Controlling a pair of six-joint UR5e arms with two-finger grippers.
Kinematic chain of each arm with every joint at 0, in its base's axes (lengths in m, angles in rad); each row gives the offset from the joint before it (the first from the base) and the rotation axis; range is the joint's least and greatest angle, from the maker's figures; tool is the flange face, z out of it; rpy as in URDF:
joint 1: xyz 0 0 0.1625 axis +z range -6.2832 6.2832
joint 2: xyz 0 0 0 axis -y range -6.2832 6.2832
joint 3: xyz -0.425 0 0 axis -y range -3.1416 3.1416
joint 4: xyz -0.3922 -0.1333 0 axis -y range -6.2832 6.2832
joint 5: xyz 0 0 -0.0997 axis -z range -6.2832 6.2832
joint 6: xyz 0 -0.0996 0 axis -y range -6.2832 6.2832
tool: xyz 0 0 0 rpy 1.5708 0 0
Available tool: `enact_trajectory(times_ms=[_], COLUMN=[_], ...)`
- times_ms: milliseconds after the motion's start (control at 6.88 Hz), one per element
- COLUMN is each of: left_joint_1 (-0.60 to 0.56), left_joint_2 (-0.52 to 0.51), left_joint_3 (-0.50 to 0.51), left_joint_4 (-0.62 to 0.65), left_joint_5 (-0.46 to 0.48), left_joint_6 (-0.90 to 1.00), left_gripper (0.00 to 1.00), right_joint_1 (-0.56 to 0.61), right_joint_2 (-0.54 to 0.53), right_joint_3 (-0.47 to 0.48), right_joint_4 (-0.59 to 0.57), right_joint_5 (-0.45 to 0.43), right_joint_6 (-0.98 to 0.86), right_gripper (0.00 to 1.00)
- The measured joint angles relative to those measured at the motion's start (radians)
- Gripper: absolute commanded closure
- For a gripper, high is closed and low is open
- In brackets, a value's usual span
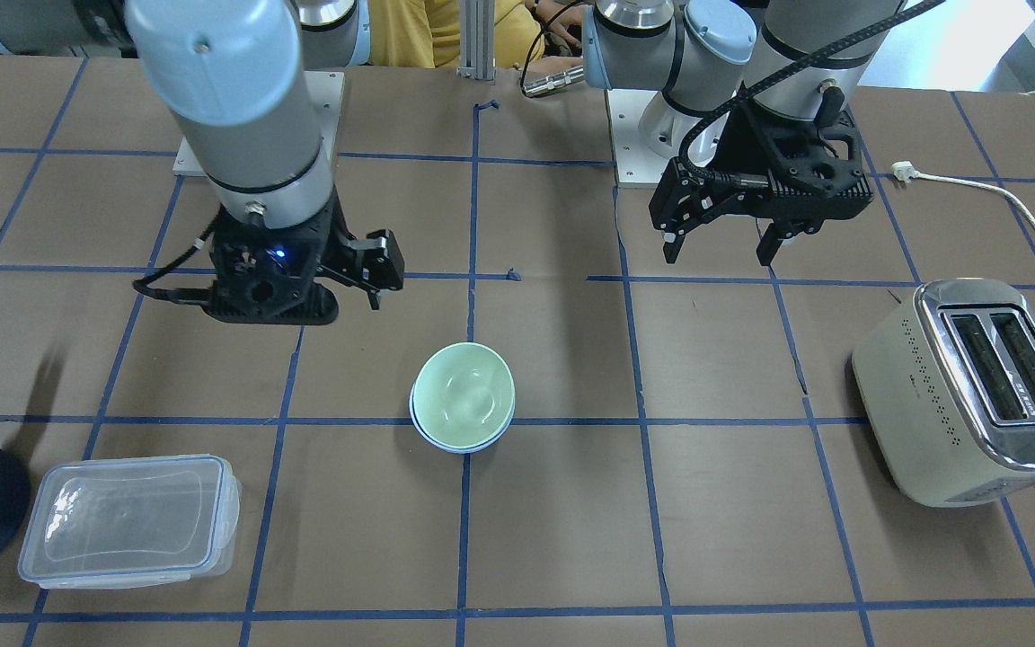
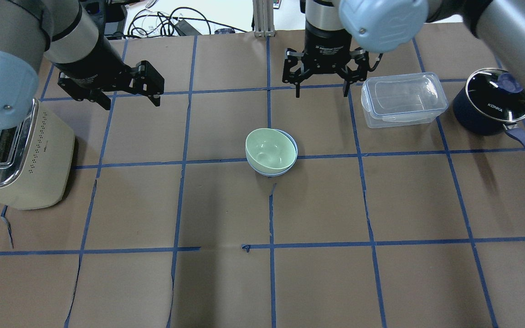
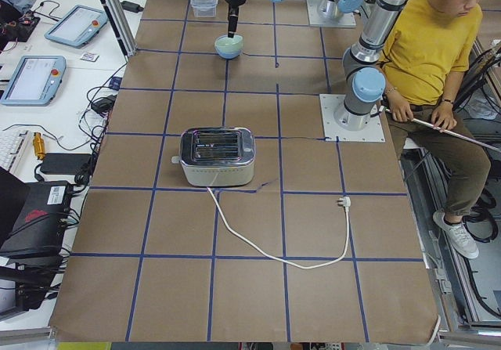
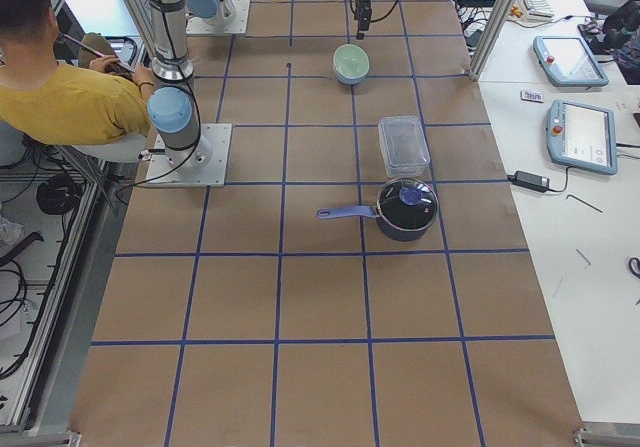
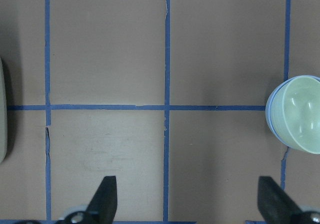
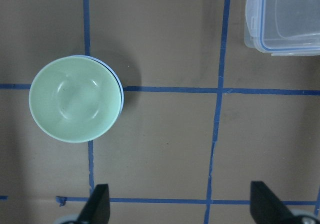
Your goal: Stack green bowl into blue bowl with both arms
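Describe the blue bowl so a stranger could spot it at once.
On the taped table, look midway between the toaster and the navy saucepan. The green bowl sits there; the blue bowl is the one underneath, only its periwinkle rim showing.

green bowl [image 2: 269,150] nested upright in blue bowl [image 2: 293,143] | table centre
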Motion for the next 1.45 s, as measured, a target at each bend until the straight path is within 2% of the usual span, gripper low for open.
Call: enact_trajectory(times_ms=[291, 581, 872, 1453], left_joint_1=[-0.001, -0.001, -0.002, -0.003], left_joint_2=[0.001, 0.001, 0.002, 0.003], left_joint_3=[-0.001, -0.003, -0.004, -0.004], left_joint_4=[0.0, 0.0, 0.0, 0.0], left_joint_5=[-0.001, 0.0, 0.0, -0.001], left_joint_6=[-0.001, -0.002, -0.002, -0.002], left_gripper=[0.0, 0.0, 0.0, 0.0], right_joint_1=[-0.091, -0.141, -0.159, -0.193], right_joint_2=[-0.134, -0.245, -0.279, -0.283], right_joint_3=[0.123, 0.215, 0.241, 0.241], right_joint_4=[0.012, 0.017, 0.035, 0.061], right_joint_5=[0.0, -0.002, -0.003, 0.021], right_joint_6=[-0.148, -0.19, -0.19, -0.181], right_gripper=[0.0, 0.0, 0.0, 0.0])
